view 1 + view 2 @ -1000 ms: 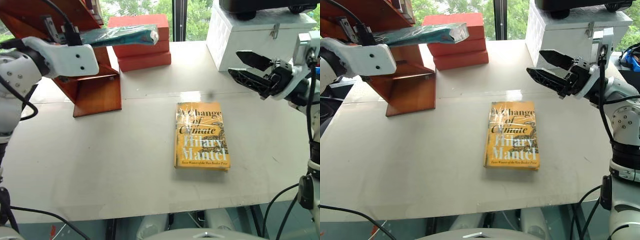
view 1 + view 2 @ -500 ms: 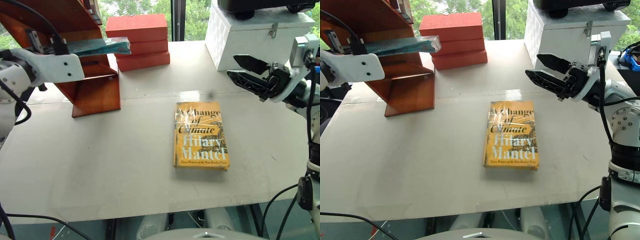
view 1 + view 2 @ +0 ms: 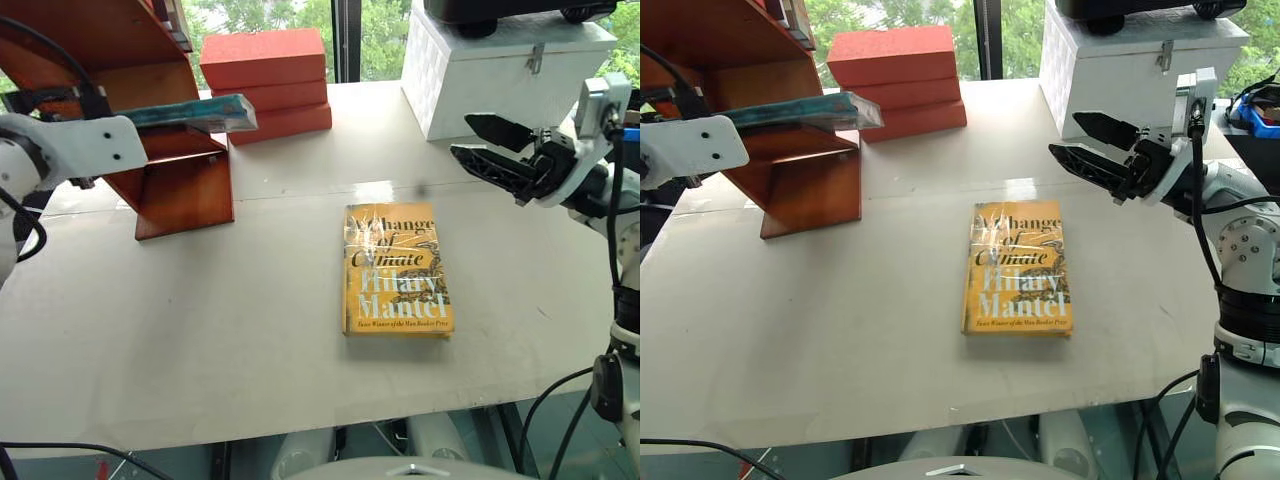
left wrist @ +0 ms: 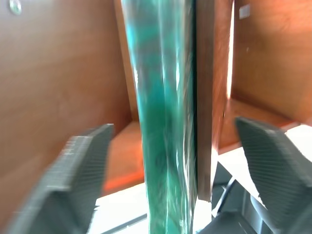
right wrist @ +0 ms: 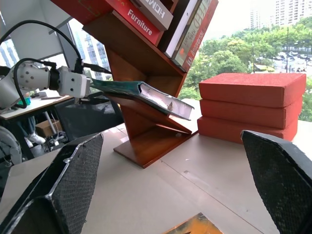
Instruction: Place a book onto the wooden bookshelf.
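1. pale table (image 3: pixel 200 330) carried a yellow book (image 3: pixel 397 268) lying flat near the front, likely a spare.
2. right gripper (image 3: pixel 478 143) hovered above it, fingers spread, holding nothing.
3. left gripper (image 4: pixel 175 146) stood wide open around the teal book (image 3: pixel 190 112), no longer pinching it.
4. the teal book rested flat on a slanted board of the bookshelf (image 3: pixel 185 190), long axis pointing right toward the red boxes (image 3: pixel 265 80), its end overhanging, probably needing a push deeper.

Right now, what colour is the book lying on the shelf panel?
Teal-green; the book shows best in the right wrist view.

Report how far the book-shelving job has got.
Done: the teal-green plastic-wrapped book lies on a slanted panel of the reddish-brown wooden bookshelf. In hand: the left end effector stands open around it. Left: pulling that arm clear.
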